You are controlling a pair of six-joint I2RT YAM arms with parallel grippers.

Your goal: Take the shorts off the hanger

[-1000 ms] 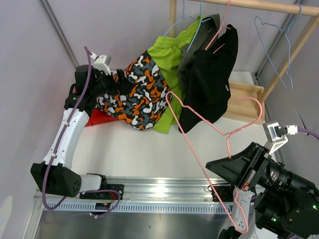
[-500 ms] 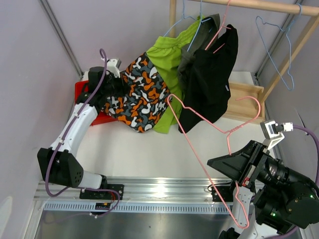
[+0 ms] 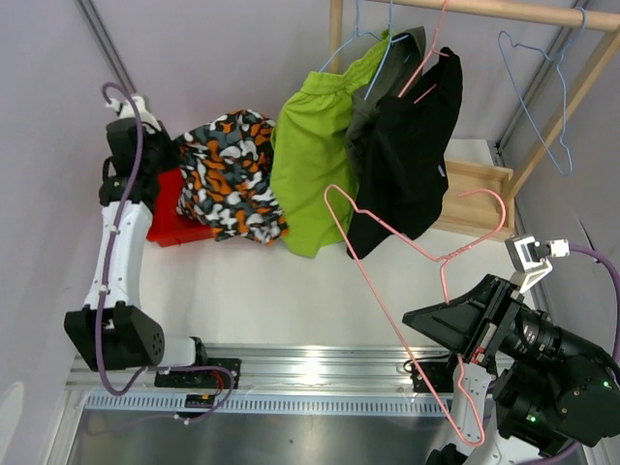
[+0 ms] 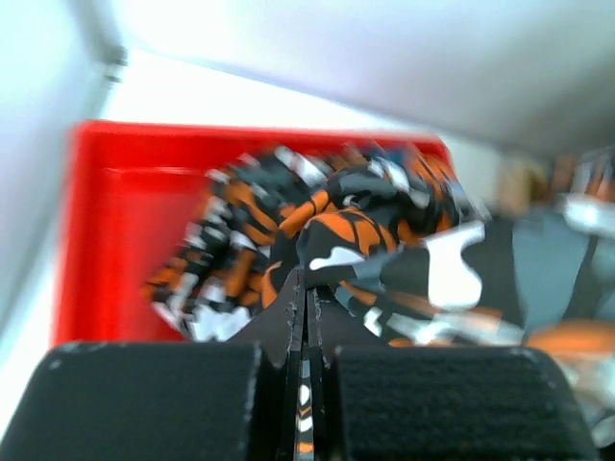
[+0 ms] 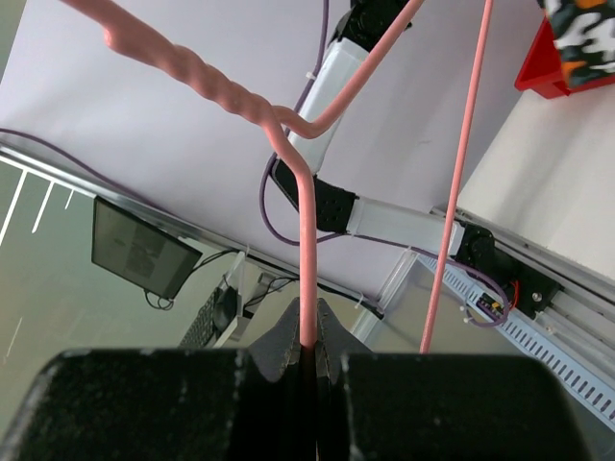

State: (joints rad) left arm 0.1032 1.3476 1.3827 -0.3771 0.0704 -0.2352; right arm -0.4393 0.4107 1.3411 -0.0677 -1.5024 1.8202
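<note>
The orange-black-white patterned shorts (image 3: 228,174) hang bunched from my left gripper (image 3: 147,145), which is shut on a fold of them (image 4: 365,230) above the red bin (image 3: 165,228). In the left wrist view the gripper (image 4: 306,288) pinches the fabric, with the bin (image 4: 106,240) below. Lime green shorts (image 3: 310,165), a dark grey-olive pair (image 3: 373,111) and black shorts (image 3: 407,165) hang from hangers on the rail. My right gripper (image 5: 307,336) is shut on the wire of a bare pink hanger (image 3: 426,252), held low at the right (image 3: 475,354).
A wooden rack (image 3: 504,10) stands at the back with an empty blue hanger (image 3: 538,97) on its right end and a wooden base (image 3: 475,194). A metal rail (image 3: 310,373) runs along the near edge. Grey walls close in left and right.
My left arm swung left and back, pulling the patterned shorts away from the lime green pair to above the red bin. The lime pair dropped to hang straight. The right arm barely moved.
</note>
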